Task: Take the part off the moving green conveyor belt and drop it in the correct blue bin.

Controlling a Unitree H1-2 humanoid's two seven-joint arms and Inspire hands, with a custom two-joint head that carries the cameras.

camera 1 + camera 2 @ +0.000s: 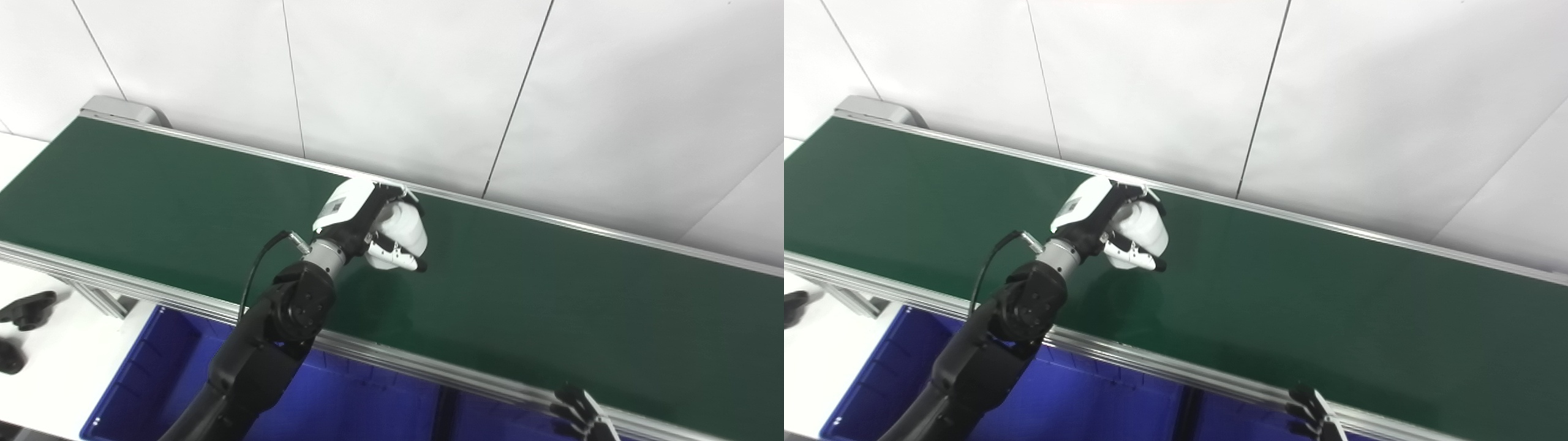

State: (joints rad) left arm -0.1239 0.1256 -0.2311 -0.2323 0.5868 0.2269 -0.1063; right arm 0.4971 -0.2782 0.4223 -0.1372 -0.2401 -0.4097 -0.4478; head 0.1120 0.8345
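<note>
My left hand [367,222] is over the middle of the green conveyor belt [551,294], fingers closed around a white rounded part [404,229]. The part also shows in the right eye view [1145,229], held just above the belt surface. My right hand [582,413] shows only as dark fingertips at the bottom edge, below the belt's near rail; its fingers look spread apart and hold nothing. A blue bin [159,367] stands below the near rail under my left arm. A second blue bin [1237,416] lies to its right.
The belt's aluminium near rail [398,361] runs between the belt and the bins. Two black parts [27,309] lie on the white table at the far left. A white panelled wall [429,92] stands behind the belt.
</note>
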